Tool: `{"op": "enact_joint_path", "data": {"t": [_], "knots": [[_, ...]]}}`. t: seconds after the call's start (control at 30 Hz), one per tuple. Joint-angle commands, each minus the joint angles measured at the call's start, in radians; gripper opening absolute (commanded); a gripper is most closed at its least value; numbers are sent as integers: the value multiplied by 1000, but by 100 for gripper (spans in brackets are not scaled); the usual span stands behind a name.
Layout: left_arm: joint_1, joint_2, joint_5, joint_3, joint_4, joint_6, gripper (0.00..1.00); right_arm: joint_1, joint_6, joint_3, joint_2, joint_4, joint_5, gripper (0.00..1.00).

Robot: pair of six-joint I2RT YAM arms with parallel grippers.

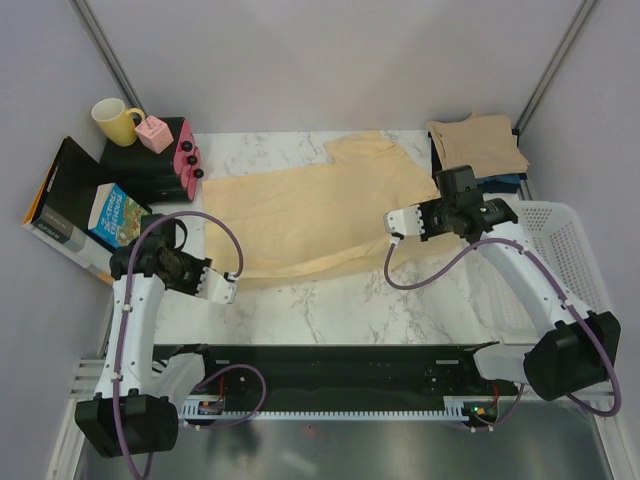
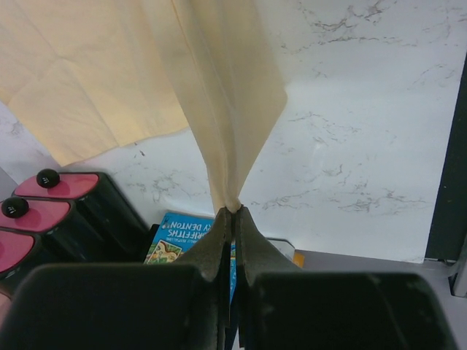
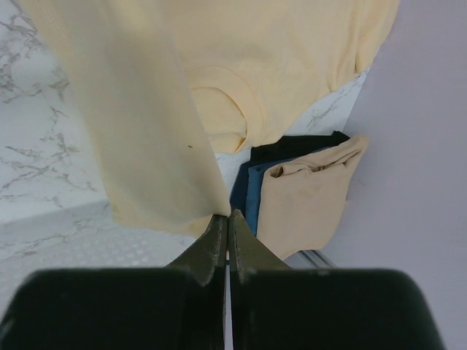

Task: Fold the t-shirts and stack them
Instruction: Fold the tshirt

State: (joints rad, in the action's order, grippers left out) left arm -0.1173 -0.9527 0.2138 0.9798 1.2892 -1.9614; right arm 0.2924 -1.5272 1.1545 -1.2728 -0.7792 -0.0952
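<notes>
A pale yellow-cream t-shirt (image 1: 310, 205) lies spread across the marble table, its near edge lifted. My left gripper (image 1: 228, 288) is shut on its near left corner; the cloth (image 2: 226, 95) rises taut from the jaws. My right gripper (image 1: 397, 226) is shut on its near right corner (image 3: 146, 146). A folded tan-beige t-shirt (image 1: 478, 145) tops a stack at the back right, over teal (image 3: 250, 189) and black (image 3: 292, 147) shirts; the tan one also shows in the right wrist view (image 3: 306, 197).
A white mesh basket (image 1: 560, 260) stands at the right edge. At the back left are a yellow mug (image 1: 117, 120), a pink box (image 1: 155, 134), black and pink cases (image 1: 170, 165) and a book (image 1: 118, 215). The book also shows in the left wrist view (image 2: 182, 237).
</notes>
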Motion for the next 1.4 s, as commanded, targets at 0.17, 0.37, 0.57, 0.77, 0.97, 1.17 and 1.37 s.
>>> {"op": "enact_joint_path", "data": {"t": [0.17,0.37,0.57,0.77,0.97,1.17,1.37], "knots": [[1,-73,-39,-93,-283,-14,2,-1,10,-4,-77,164,11,0],[-1,-126,-39,-122,-375,2,2,-1,10,-4,-115,192,23,0],[-1,-187,-63,-128,-468,29,2,-1,10,-13,-157,239,26,0],[-1,-236,-74,-121,-504,41,2,-1,10,-10,-203,302,25,0],[-1,-273,-90,-121,-530,50,2,-1,18,33,-264,331,31,0],[-1,-319,-105,-115,-565,65,2,1,19,76,-321,357,37,0],[4,-360,-108,-113,-607,76,3,1,35,102,-364,380,57,0]]}}
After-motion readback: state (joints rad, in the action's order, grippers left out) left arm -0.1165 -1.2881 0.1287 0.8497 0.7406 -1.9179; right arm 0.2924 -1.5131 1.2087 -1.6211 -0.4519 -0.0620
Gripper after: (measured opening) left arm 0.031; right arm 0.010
